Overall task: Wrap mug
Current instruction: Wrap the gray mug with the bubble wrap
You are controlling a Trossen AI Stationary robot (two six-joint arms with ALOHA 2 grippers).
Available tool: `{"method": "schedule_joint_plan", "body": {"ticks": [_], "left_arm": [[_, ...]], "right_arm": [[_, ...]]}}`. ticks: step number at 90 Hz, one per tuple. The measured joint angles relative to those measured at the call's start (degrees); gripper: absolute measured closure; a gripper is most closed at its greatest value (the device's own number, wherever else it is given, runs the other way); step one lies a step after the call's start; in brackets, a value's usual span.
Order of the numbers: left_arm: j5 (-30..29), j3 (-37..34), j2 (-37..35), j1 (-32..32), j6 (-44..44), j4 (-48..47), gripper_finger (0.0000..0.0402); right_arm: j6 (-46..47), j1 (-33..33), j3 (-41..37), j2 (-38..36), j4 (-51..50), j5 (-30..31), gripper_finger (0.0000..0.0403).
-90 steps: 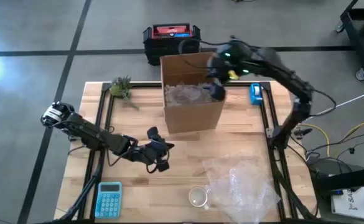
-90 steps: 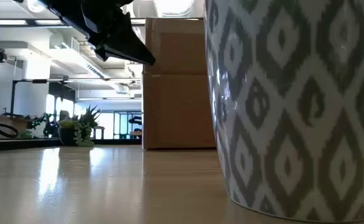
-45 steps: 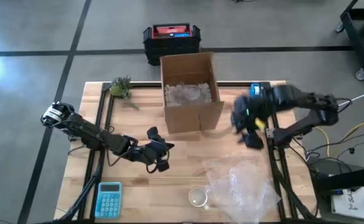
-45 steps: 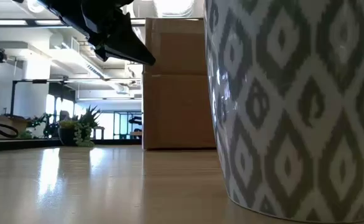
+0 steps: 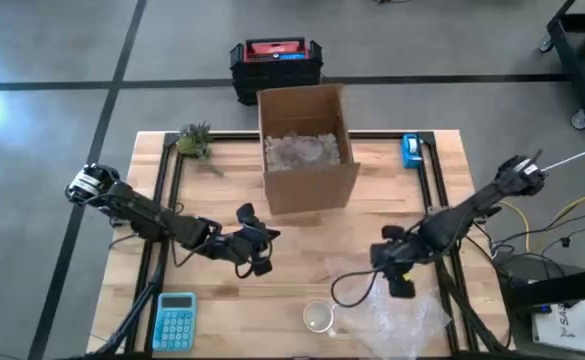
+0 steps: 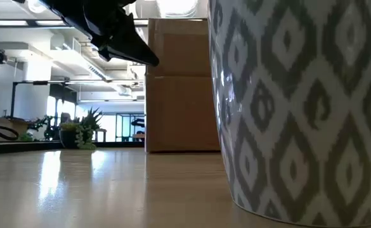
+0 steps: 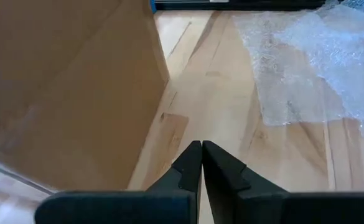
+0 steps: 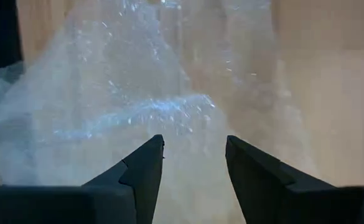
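Observation:
The mug (image 5: 319, 316), white with a grey diamond pattern, stands upright on its base near the table's front edge and fills the right of the low view (image 6: 299, 107). A sheet of clear bubble wrap (image 5: 397, 305) lies spread on the table to the mug's right. My right gripper (image 5: 394, 268) hangs open just over the wrap's far part (image 8: 169, 112), its fingers pointing down at it. My left gripper (image 5: 259, 252) is shut left of centre, in front of the cardboard box (image 5: 307, 150), with nothing between its fingers (image 7: 201, 149).
The open cardboard box stands at the table's far middle with crumpled wrap inside. A blue calculator (image 5: 176, 320) lies at the near left, a small plant (image 5: 196, 142) at the far left, a blue object (image 5: 411, 150) at the far right. Bare wood lies between box and mug.
My right gripper has swung from above the box toward the table's right edge, then toward the near edge and down to the bubble wrap. My left arm, the mug and the box have kept still.

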Motion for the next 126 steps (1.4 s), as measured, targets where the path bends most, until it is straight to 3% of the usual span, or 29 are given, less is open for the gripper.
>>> {"method": "schedule_joint_plan", "body": {"ticks": [26, 39, 61, 85, 100, 111, 126], "left_arm": [[-0.2, 0.0, 0.0, 1.1, 0.4, 0.8, 0.0402], [-0.2, 0.0, 0.0, 1.2, 0.1, 0.8, 0.0402], [1.7, 0.0, 0.0, 1.1, -2.4, 0.8, 0.0402], [3.3, 0.0, 0.0, 1.0, -5.4, 0.7, 0.0402], [4.2, 0.0, 0.0, 0.9, -6.3, 0.7, 0.0402], [5.0, 0.0, 0.0, 0.8, -6.8, 0.7, 0.0402], [6.2, 0.0, 0.0, 0.7, -7.2, 0.7, 0.0402]], "right_arm": [[1.9, -0.6, -1.9, 10.9, 1.1, 1.2, 0.0273], [-1.9, -0.7, -1.7, 15.9, 1.2, -2.0, 0.0291], [-12.5, -0.8, 0.1, 19.2, 2.3, -5.2, 0.0392], [-21.1, -1.0, 5.7, 11.4, 2.9, -6.1, 0.0401], [-22.5, -1.8, 7.8, 3.6, 5.6, -1.0, 0.0403], [-9.5, -2.0, 6.6, -1.3, 5.5, 3.3, 0.0401], [1.1, -1.8, 1.0, -2.6, 4.6, 0.0, 0.0366]]}}
